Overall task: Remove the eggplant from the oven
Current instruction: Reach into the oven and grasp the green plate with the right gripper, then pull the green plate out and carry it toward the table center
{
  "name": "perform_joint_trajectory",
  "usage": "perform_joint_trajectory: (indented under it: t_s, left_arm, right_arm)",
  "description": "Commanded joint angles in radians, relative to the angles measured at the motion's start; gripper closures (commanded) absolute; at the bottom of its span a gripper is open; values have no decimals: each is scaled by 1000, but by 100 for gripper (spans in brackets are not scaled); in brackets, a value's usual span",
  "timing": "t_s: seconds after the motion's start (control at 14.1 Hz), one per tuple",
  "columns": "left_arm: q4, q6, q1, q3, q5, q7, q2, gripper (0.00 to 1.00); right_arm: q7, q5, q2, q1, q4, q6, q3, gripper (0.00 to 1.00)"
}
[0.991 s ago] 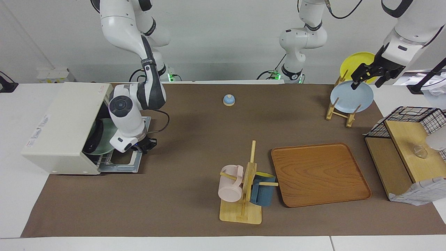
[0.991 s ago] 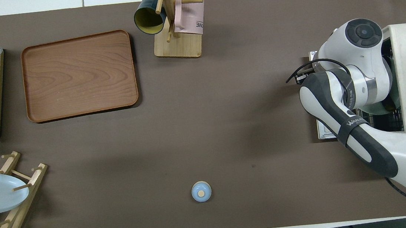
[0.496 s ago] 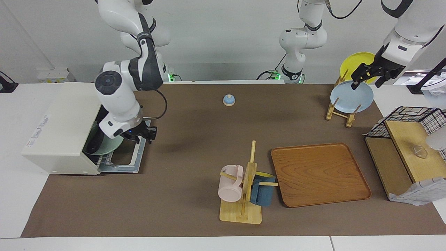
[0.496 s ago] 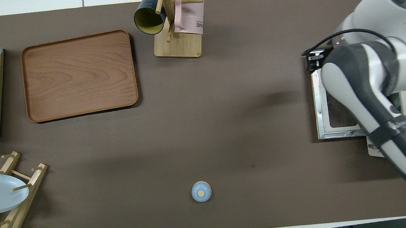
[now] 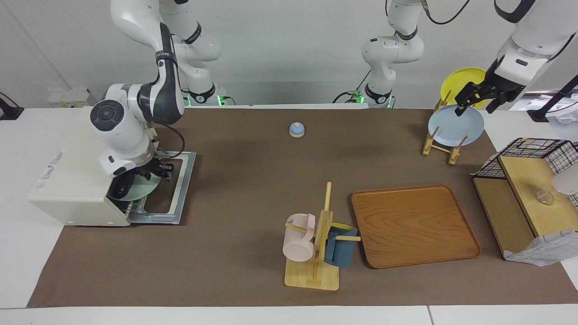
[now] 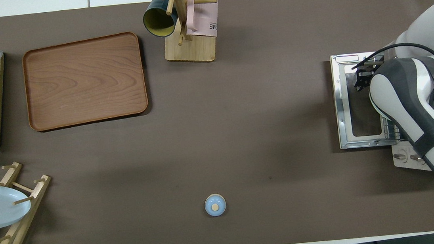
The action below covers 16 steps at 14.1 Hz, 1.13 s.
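**Right gripper at the open oven, eggplant on the plate inside**

The oven stands at the right arm's end of the table, its door dropped flat on the brown mat. The right arm bends down over this door, and the right gripper hangs just in front of the oven mouth; its fingers are apart. Inside, on the rack, lies a green plate, and on the plate is the eggplant, dark and partly hidden by the wrist.

The eggplant is probably light, stiff and glossy, so it may slip. I think the best hold is across the thick middle, not at the thin stem.

The left gripper waits over the blue plate in the wooden rack, with its fingers spread and nothing between them.

The facing view shows the oven's inside with plate and eggplant. In the overhead view, the arm and oven roof cover them; only the door frame and the right gripper show clearly.
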Motion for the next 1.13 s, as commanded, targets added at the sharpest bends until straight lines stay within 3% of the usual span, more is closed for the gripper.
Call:
perform_joint_trajectory:
  t_s: [0.0,0.14,0.28,0.35,0.5,0.71,0.92,1.06]
  left_arm:
    - [-2,-14,3,0,10,10,-9,0]
    - [-2,-14,4,0,10,10,-9,0]
    - [-2,-14,3,0,10,9,-9,0]
    - [-2,-14,4,0,10,9,-9,0]
    - [-2,-14,3,0,10,9,-9,0]
    - [-2,-14,3,0,10,9,-9,0]
    - [-2,-14,3,0,10,9,-9,0]
    - [-2,-14,3,0,10,9,-9,0]
  right_arm:
    - [-52,-42,-33,-24,-101,102,9,49]
    - [-54,-137,-31,-12,-98,89,11,83]
    - [-54,-176,-31,17,-91,69,17,100]
    - [-45,-193,-28,55,-66,28,17,100]
    - [-14,-193,15,127,77,-112,17,100]
    - [215,-152,68,335,232,-206,21,100]
    - [580,21,292,549,523,-290,21,100]
    - [723,91,437,623,702,-280,26,100]
